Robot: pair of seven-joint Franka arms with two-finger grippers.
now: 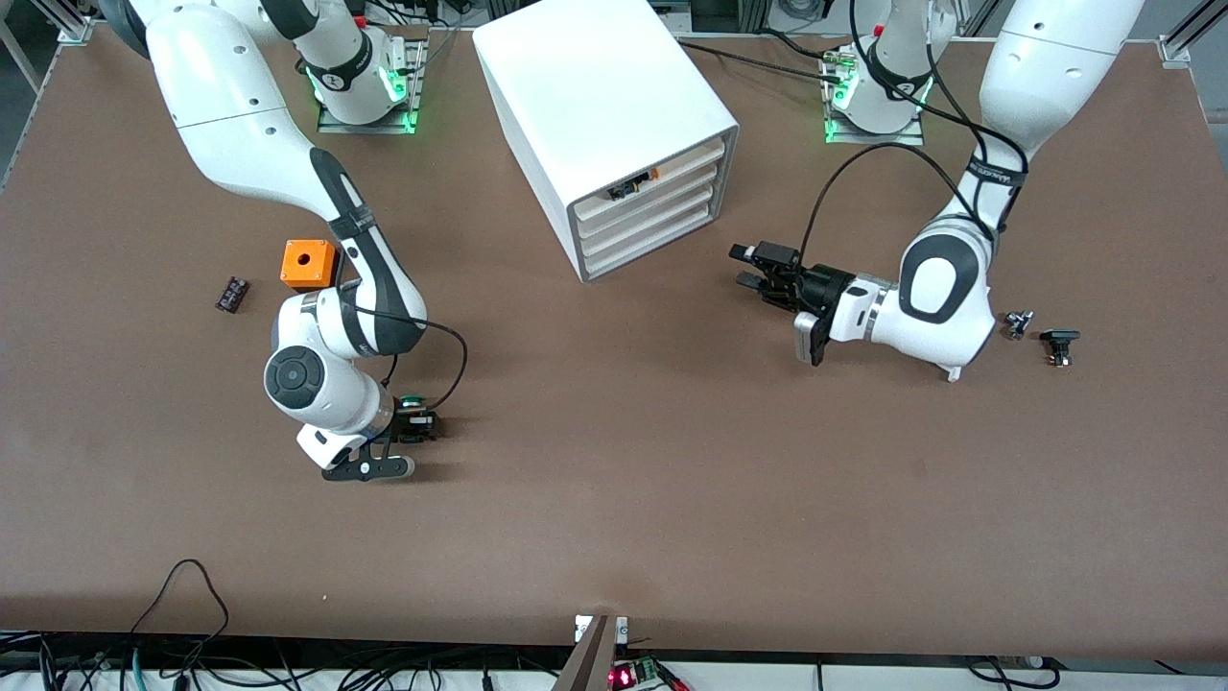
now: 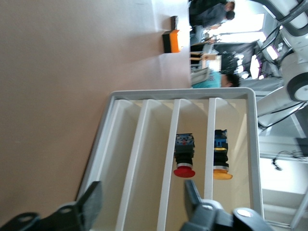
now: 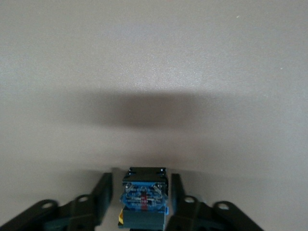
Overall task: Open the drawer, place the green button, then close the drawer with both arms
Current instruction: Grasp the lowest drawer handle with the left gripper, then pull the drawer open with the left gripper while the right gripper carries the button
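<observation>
Button (image 3: 143, 198) clamped between jaws of right gripper (image 1: 414, 422), low over tabletop (image 1: 633, 461) toward right arm's end, nearer the front camera than orange cube (image 1: 308, 264). Left gripper (image 1: 758, 269) level before cabinet (image 1: 614, 125), jaws apart, facing open compartments.

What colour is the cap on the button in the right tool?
Green; the button cap shows best in the front view.

— What sort of place are you working in?

— You are in a robot lab. Two big white arms (image 1: 240, 125) are bolted to a brown tabletop (image 1: 614, 499). Cables (image 1: 192, 662) hang off its edge, metal frame bars (image 1: 67, 24) stand at the corner, and people (image 2: 211, 12) sit at desks nearby.
</observation>
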